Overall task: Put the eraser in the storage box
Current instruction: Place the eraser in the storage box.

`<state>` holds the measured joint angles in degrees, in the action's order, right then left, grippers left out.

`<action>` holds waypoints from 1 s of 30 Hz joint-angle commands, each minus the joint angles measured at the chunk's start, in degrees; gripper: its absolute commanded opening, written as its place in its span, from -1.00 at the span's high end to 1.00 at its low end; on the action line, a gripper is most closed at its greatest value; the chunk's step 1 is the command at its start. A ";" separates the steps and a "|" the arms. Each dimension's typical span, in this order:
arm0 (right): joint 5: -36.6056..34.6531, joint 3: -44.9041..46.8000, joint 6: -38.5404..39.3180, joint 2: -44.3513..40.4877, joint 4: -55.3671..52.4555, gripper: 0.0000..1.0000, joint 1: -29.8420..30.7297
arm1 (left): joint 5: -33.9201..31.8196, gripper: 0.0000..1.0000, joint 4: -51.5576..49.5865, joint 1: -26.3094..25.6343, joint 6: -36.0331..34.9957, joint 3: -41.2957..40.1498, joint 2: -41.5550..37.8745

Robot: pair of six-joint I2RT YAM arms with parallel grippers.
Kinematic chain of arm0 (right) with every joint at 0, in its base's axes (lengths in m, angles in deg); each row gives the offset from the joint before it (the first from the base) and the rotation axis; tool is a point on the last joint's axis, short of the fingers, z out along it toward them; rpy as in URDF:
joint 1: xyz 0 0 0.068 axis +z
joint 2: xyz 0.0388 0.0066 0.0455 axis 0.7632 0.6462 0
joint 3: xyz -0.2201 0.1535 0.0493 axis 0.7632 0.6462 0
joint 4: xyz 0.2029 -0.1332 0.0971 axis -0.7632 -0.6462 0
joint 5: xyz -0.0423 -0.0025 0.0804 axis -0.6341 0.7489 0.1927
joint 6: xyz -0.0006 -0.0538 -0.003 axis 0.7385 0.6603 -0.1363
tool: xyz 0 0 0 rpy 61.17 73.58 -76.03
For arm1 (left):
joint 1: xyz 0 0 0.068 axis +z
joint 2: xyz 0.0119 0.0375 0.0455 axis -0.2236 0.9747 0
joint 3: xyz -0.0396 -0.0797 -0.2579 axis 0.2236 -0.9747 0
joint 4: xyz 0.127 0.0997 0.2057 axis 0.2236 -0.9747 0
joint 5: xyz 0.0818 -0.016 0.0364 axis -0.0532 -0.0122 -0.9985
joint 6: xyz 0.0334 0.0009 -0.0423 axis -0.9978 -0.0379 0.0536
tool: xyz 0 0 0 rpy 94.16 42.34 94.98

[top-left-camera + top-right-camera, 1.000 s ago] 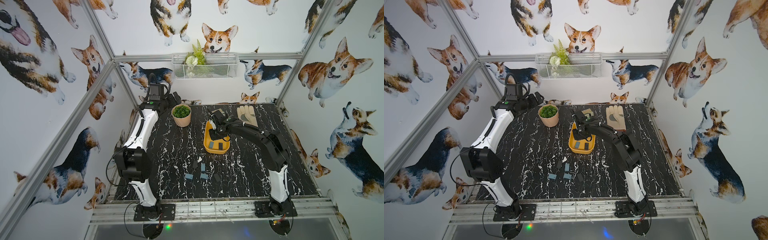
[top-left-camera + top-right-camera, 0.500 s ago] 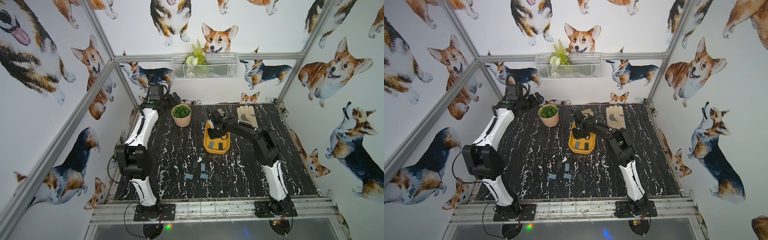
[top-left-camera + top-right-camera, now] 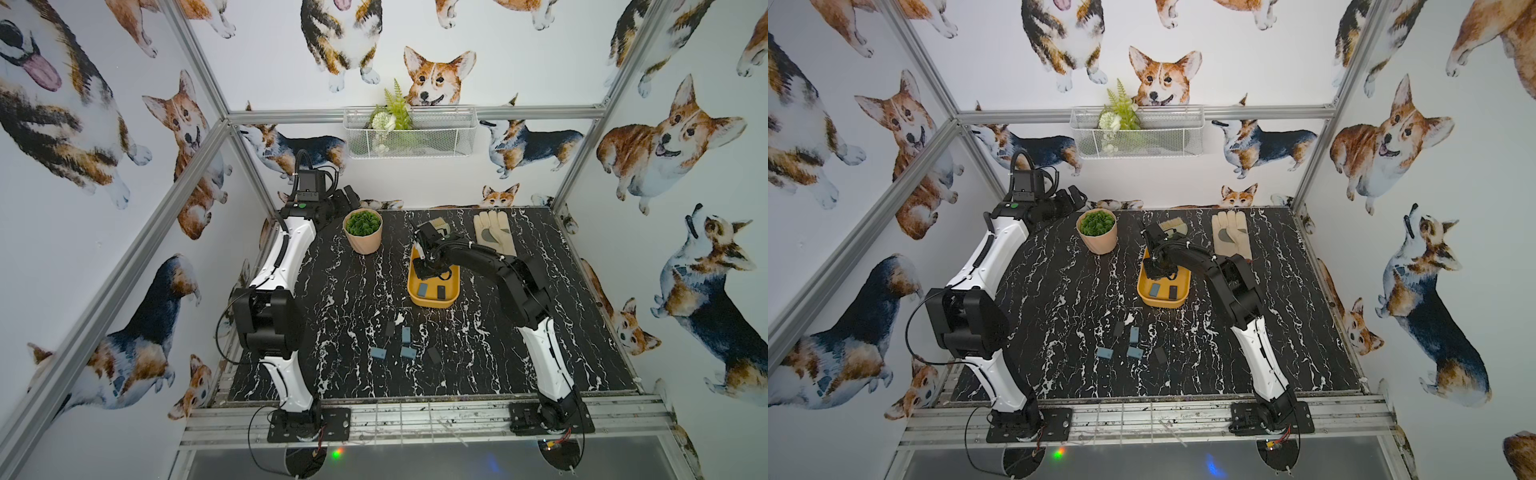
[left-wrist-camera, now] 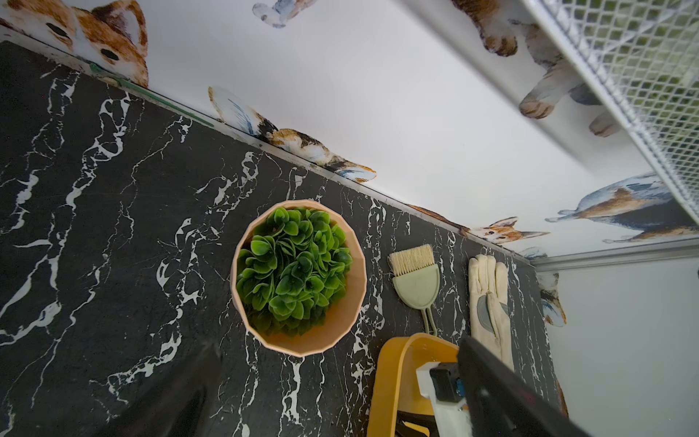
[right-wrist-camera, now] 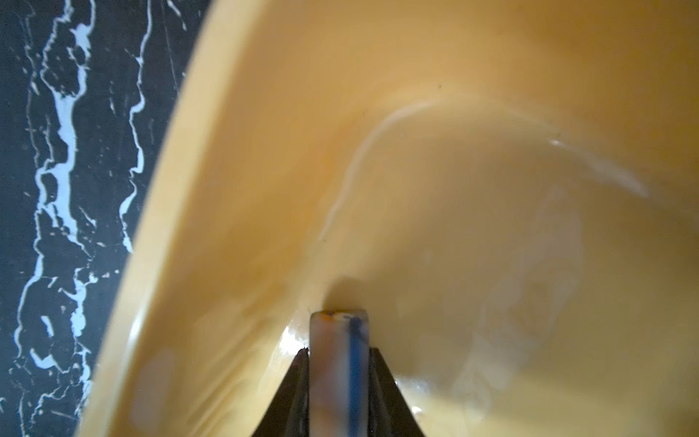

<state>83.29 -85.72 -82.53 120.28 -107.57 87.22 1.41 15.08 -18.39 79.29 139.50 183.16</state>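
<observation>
Blurred eraser point(image 5: 337, 333), lower part hidden between the jaws, gripped by the right pincer point(image 5: 338, 350) inside the storage box point(image 5: 454, 113); left pincer point(image 3: 347, 198) stands wide, empty.

We count one storage box point(image 3: 432, 302), two erasers point(image 3: 423, 289) inside, one more eraser point(image 5: 338, 363) gripped, five loose ones mid-frame, one plant pot point(image 3: 363, 237), one glove point(image 3: 493, 232), one brush point(image 4: 416, 282), one basket point(image 3: 409, 137).
</observation>
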 commanded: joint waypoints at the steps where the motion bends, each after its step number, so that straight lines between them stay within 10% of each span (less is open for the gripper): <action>1: -0.95 -1.33 -0.60 1.07 0.30 0.41 -0.03 | 0.83 -1.00 1.39 0.44 0.11 -0.09 0.13; 13: -1.99 -0.05 -0.17 -1.45 1.10 -0.25 0.28 | 1.39 -1.00 1.56 1.05 0.36 -1.10 -0.53; 30: -11.62 31.52 -5.96 -40.73 -1.42 -0.50 15.35 | 4.09 -1.00 2.83 1.06 -0.29 -7.37 -9.22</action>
<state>75.95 -60.34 -83.47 84.44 -104.97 98.80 3.95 16.28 -17.45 79.42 134.56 175.94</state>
